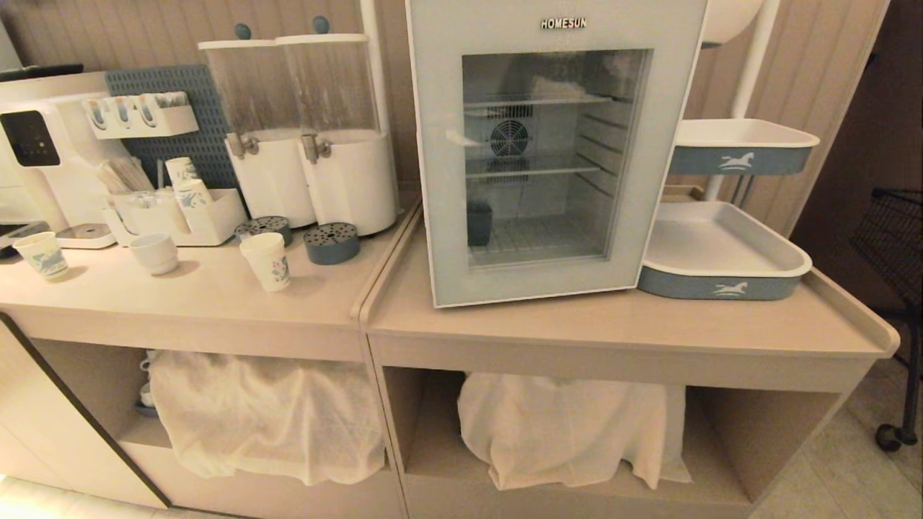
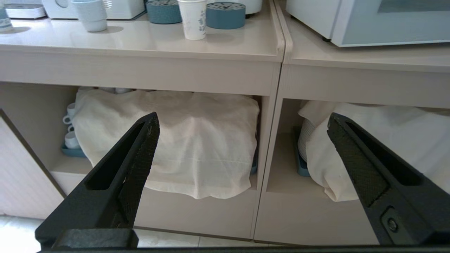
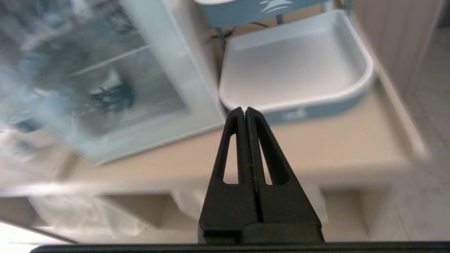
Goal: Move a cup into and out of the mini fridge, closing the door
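Fridge [image 1: 555,144] upright on the right-hand counter [image 1: 620,324], door [image 1: 440,180] shut flat against the body, "HOMESUN" along the top of the frame. Through the glass: wire shelves, a round fan at the back, a small dark container on the floor at the left; no cup inside. Cup [image 1: 267,261] upright on the left-hand counter, well apart from the fridge, near the front edge, just in front of two round grey-blue perforated discs [image 1: 332,242]. Squat white cup [image 1: 154,253] further left, patterned cup [image 1: 42,254] at the far left edge. Two white trays with blue sides, the lower tray [image 1: 721,274] just beside the fridge on the right. White cloths [image 1: 267,414] draped in the open shelves under both counters.

Neither arm in the head view. Left gripper [image 2: 242,133] low in front of the under-counter shelves, fingers spread wide, nothing between them. Right gripper [image 3: 245,111] out in front of the right-hand counter, aimed near the fridge's lower corner and the lower tray, fingers [image 3: 235,140] pressed together, holding nothing
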You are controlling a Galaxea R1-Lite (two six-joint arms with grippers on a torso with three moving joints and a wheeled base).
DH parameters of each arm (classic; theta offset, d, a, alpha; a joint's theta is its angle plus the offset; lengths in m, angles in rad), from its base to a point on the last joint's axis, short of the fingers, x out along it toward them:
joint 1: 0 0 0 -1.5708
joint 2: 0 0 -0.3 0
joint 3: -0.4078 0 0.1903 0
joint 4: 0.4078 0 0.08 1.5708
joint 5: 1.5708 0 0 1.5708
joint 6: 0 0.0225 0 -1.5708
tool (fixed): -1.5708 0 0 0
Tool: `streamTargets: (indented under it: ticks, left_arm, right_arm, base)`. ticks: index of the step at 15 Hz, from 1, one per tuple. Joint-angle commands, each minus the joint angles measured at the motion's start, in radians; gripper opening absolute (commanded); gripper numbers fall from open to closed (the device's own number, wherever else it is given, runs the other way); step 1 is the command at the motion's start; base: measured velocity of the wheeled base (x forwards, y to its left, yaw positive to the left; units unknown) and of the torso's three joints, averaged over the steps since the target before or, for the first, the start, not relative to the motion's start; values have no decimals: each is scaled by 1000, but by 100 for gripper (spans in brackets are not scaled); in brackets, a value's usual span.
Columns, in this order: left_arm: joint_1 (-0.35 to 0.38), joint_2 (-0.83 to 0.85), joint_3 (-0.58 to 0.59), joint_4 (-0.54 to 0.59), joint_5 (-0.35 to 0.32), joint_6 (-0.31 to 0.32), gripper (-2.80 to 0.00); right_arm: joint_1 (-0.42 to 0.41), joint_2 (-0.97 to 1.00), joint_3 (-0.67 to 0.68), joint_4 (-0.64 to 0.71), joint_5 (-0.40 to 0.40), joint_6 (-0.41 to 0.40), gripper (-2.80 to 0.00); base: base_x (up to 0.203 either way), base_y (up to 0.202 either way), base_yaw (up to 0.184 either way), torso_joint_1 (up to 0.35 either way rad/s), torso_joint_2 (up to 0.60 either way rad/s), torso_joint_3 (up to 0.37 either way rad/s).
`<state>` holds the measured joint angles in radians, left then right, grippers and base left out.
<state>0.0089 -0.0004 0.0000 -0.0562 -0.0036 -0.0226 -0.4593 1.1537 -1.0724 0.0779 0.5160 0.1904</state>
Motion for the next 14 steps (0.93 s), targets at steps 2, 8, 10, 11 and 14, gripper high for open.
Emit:
streamTargets:
  ticks: [2, 8, 10, 11, 14]
  left_arm:
    - [0, 0, 17, -1, 1, 0, 0]
    - [0, 0, 17, 0, -1, 13, 0]
    - [0, 0, 17, 1, -1, 13, 0]
    - [0, 0, 17, 1, -1, 13, 0]
    - [0, 0, 17, 1, -1, 13, 0]
  right_arm:
    - [-333, -360, 48, 260, 617, 10, -280]
    - [-361, -335, -295, 498, 887, 229, -280]
    - [-360, -320, -313, 497, 915, 257, -280]
    - [-358, -316, -337, 497, 939, 262, -280]
    - [-221, -324, -325, 498, 898, 263, -280]
  base:
    - [0, 0, 0, 0, 0, 0]
    - [0, 0, 0, 0, 0, 0]
    - [0, 0, 0, 0, 0, 0]
    - [0, 0, 0, 0, 0, 0]
    - [0, 0, 0, 0, 0, 0]
